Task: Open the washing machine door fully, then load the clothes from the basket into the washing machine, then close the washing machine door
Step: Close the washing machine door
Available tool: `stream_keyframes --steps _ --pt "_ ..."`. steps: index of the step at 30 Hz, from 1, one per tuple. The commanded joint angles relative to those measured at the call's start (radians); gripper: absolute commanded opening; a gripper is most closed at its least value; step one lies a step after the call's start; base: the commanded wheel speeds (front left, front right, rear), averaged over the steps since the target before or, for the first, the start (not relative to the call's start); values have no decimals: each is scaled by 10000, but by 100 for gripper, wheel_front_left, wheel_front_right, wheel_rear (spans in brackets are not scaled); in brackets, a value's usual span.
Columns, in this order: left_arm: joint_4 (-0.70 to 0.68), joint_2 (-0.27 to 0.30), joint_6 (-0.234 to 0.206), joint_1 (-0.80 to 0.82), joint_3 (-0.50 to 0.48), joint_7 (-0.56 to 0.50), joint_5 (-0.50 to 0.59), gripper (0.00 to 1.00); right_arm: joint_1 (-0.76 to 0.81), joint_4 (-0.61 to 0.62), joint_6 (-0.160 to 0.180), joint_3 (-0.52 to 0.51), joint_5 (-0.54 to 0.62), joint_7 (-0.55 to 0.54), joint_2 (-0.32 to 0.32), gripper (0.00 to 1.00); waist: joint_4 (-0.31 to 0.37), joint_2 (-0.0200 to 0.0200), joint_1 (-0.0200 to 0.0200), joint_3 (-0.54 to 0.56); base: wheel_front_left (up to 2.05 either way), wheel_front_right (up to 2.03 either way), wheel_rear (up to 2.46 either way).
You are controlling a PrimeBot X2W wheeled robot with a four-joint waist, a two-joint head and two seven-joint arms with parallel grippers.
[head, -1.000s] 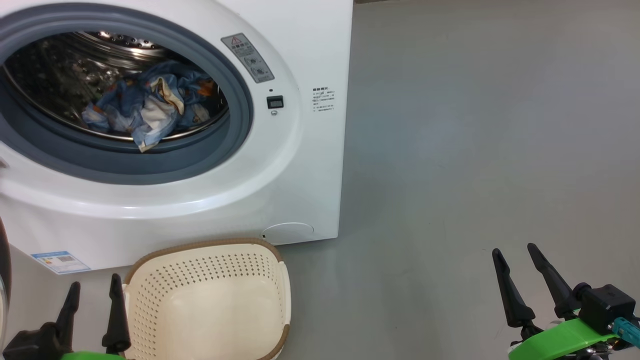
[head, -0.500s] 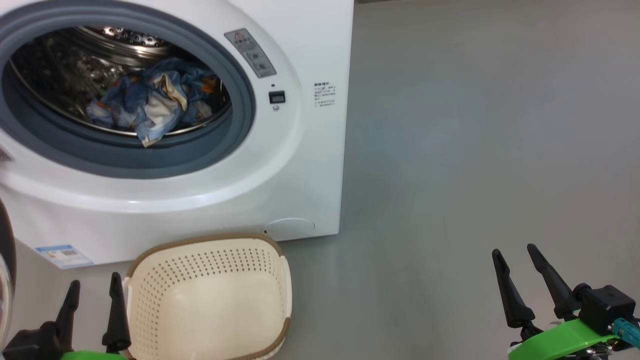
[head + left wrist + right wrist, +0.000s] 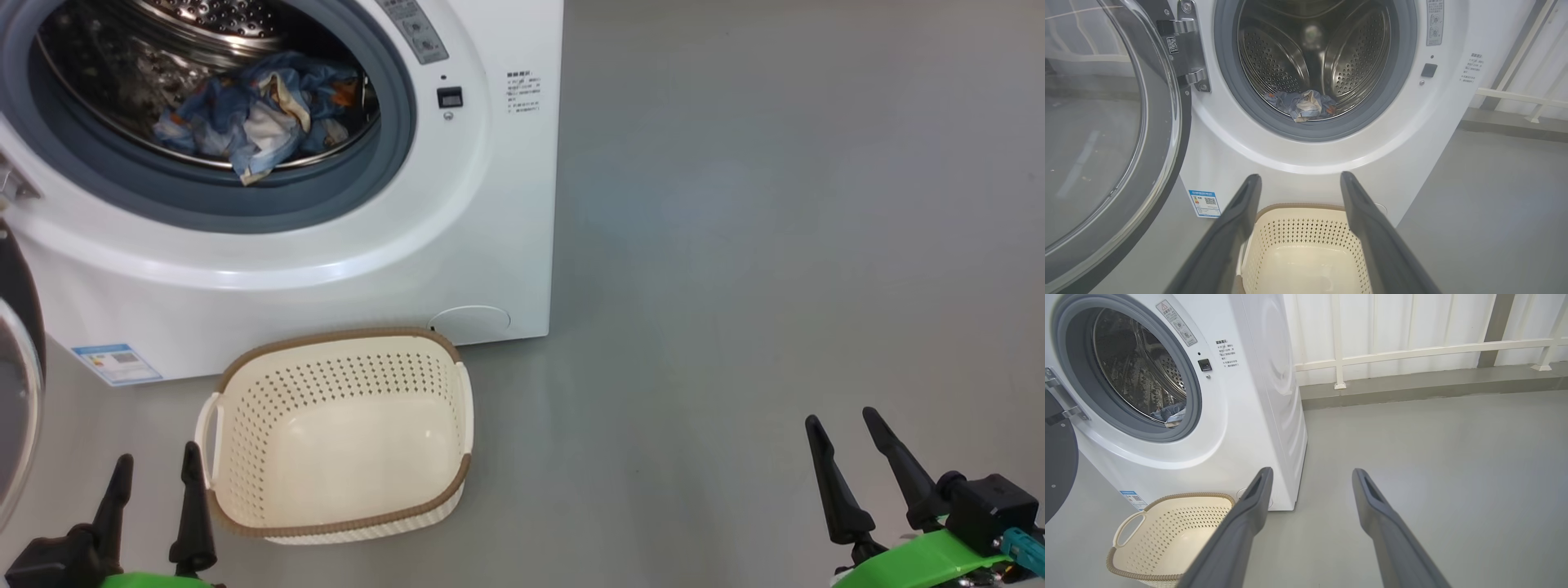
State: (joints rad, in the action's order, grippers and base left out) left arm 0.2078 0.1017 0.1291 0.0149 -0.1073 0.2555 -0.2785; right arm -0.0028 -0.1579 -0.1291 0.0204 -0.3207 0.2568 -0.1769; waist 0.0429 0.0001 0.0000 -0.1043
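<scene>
- The washing machine (image 3: 457, 245) stood at the far left on the grey floor (image 3: 775, 245), its round opening facing the near side
- In its perforated steel drum (image 3: 1355, 53) lay the clothes (image 3: 261, 122), a crumpled blue printed heap at the bottom front, with one pale fold over the drum's lip
- The basket (image 3: 351, 380) sat upright and empty on the floor just in front of the machine, its long axis roughly left to right along the machine's front
- The washing machine door (image 3: 1094, 130) hung swung out on its left hinge (image 3: 1188, 49)
- The left gripper (image 3: 157, 453) hovered by the basket's near left corner, fingers spread, holding nothing
- The right gripper (image 3: 839, 416) hovered over the floor well to the right, fingers apart and empty
</scene>
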Motion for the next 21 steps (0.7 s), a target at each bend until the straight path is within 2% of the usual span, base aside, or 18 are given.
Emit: stream_keyframes --steps 1,12,21 --pt "-307 201 15 49 -294 63 -51 100 -37 262 -16 184 -128 49 -78 100 -13 -1 0 -2 -43 43 0" --pt "-427 138 15 88 -209 63 -108 100 -131 293 -16 262 -108 49 -102 100 -256 -1 0 -46 -4 4 0" --pt "-512 -96 15 55 -458 63 -171 100 -398 274 -16 759 -99 49 -198 100 -965 -1 0 -138 0 0 0"
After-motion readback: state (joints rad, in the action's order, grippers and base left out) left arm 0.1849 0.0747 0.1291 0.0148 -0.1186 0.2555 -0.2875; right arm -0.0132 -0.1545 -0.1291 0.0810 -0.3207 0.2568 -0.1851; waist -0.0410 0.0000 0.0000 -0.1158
